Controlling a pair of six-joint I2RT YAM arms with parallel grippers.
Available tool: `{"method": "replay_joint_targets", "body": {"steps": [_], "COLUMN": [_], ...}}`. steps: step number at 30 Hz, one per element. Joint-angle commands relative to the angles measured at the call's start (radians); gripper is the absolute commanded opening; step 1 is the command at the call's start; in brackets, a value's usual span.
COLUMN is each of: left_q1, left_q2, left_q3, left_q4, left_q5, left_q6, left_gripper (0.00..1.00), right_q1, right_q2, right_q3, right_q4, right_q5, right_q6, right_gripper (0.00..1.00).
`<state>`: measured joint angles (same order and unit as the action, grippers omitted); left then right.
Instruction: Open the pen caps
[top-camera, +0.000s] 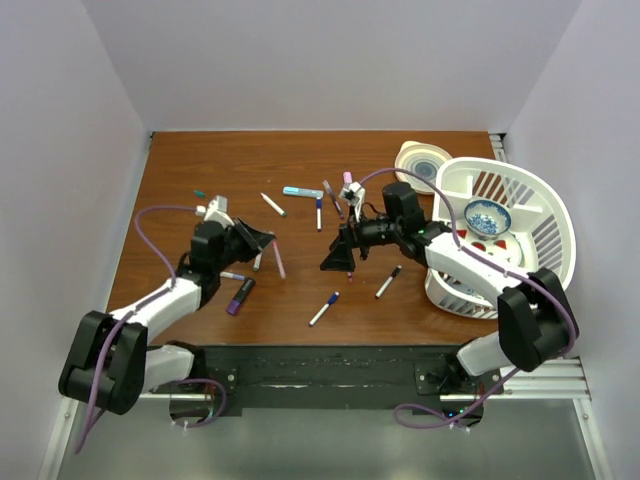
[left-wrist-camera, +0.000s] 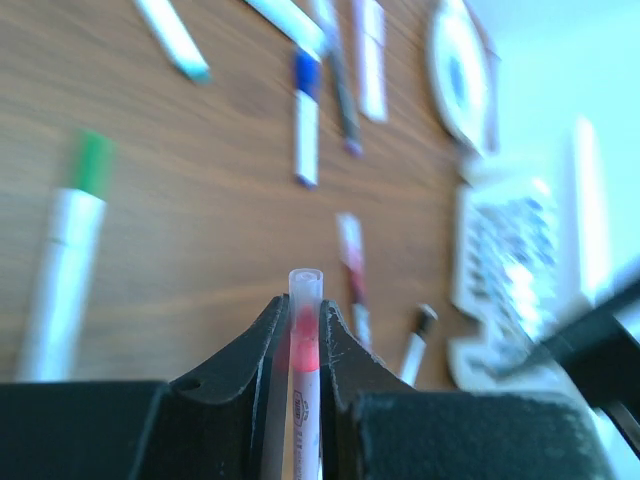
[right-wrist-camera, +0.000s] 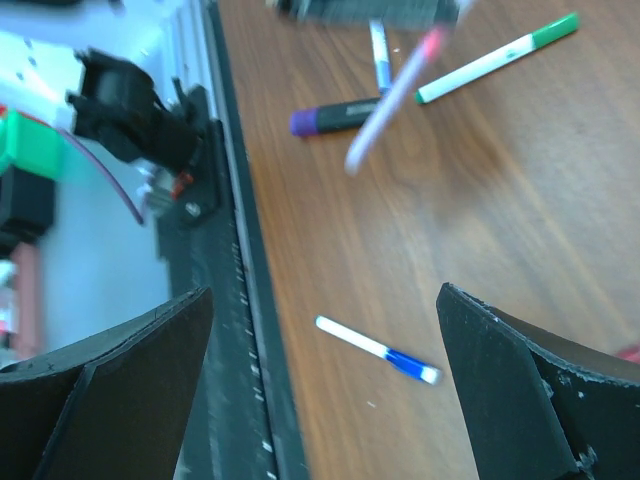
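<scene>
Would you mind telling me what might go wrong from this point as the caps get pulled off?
The left hand pinches the pink pen near one end, with most of its length sticking out, so the pen may slip when the open right hand pulls on it. The blue pen lies near the front edge of the table and could be knocked off.

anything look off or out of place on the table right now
The white basket at the right stands upright, a blue-patterned bowl lodged in it. The pens lie scattered at all angles on the table.
</scene>
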<state>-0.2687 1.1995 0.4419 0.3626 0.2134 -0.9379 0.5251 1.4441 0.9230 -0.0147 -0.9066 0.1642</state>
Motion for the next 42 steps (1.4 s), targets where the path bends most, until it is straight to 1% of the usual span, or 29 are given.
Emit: {"method": "replay_joint_targets", "body": {"steps": [1,3,6,9,12,13,15,16,17,19,20,23,24,25,26,28,29,30,32,34,38,42], "left_q1": [-0.066,-0.098,-0.144,-0.179,-0.210,-0.217,-0.233,-0.237,-0.244,-0.248,-0.250,-0.251,-0.251,-0.251,-0.251,-0.251,-0.251,-0.251,-0.253,-0.251,-0.256,-0.277], "left_q2": [-0.037,-0.029,0.005,0.044,0.075,0.084,0.092,0.097,0.098,0.106,0.106,0.107,0.107,0.109,0.107,0.109,0.109,0.109,0.106,0.106,0.106,0.101], "left_q3": [-0.092,-0.118,-0.129,-0.144,-0.149,-0.149,-0.147,-0.149,-0.150,-0.152,-0.157,-0.163,-0.166,-0.167,-0.170,-0.172,-0.172,-0.173,-0.170,-0.157,-0.108,-0.059], "left_q4": [0.442,0.516,0.579,0.659,0.700,0.703,0.716,0.719,0.723,0.739,0.746,0.763,0.769,0.771,0.773,0.766,0.765,0.760,0.748,0.704,0.589,0.455], "left_q5": [0.092,0.083,0.080,0.073,0.066,0.063,0.057,0.052,0.047,0.047,0.044,0.043,0.044,0.044,0.047,0.055,0.063,0.064,0.066,0.072,0.077,0.060], "left_q6": [-0.133,-0.162,-0.182,-0.211,-0.225,-0.226,-0.228,-0.228,-0.228,-0.230,-0.236,-0.239,-0.240,-0.245,-0.242,-0.236,-0.233,-0.230,-0.225,-0.217,-0.196,-0.156], "left_gripper": [0.00,0.00,0.00,0.00,0.00,0.00,0.00,0.00,0.00,0.00,0.00,0.00,0.00,0.07,0.27,0.40,0.49,0.51,0.55,0.55,0.50,0.49], "right_q1": [0.050,0.075,0.099,0.116,0.118,0.118,0.118,0.118,0.118,0.118,0.119,0.121,0.122,0.122,0.121,0.121,0.121,0.121,0.122,0.121,0.122,0.121], "right_q2": [0.044,0.064,0.096,0.121,0.133,0.134,0.136,0.139,0.145,0.157,0.162,0.183,0.187,0.188,0.185,0.174,0.171,0.168,0.167,0.164,0.165,0.164], "right_q3": [-0.029,-0.030,-0.055,-0.064,-0.064,-0.065,-0.070,-0.075,-0.076,-0.081,-0.081,-0.070,-0.064,-0.059,-0.053,-0.032,-0.024,-0.013,-0.006,-0.006,-0.003,0.000], "right_q4": [0.186,0.188,0.257,0.283,0.309,0.327,0.346,0.367,0.377,0.404,0.410,0.417,0.417,0.404,0.389,0.328,0.305,0.285,0.243,0.240,0.234,0.226], "right_q5": [0.099,0.149,0.158,0.167,0.155,0.149,0.135,0.129,0.121,0.106,0.100,0.061,0.045,0.041,0.040,0.044,0.049,0.052,0.061,0.063,0.063,0.064], "right_q6": [0.262,0.317,0.372,0.377,0.386,0.390,0.402,0.409,0.417,0.442,0.448,0.456,0.451,0.442,0.427,0.358,0.330,0.284,0.255,0.248,0.241,0.235], "right_gripper": [0.98,0.99,0.98,0.96,0.95,0.93,0.86,0.81,0.69,0.54,0.34,0.10,0.00,0.00,0.00,0.00,0.00,0.00,0.00,0.00,0.00,0.00]}}
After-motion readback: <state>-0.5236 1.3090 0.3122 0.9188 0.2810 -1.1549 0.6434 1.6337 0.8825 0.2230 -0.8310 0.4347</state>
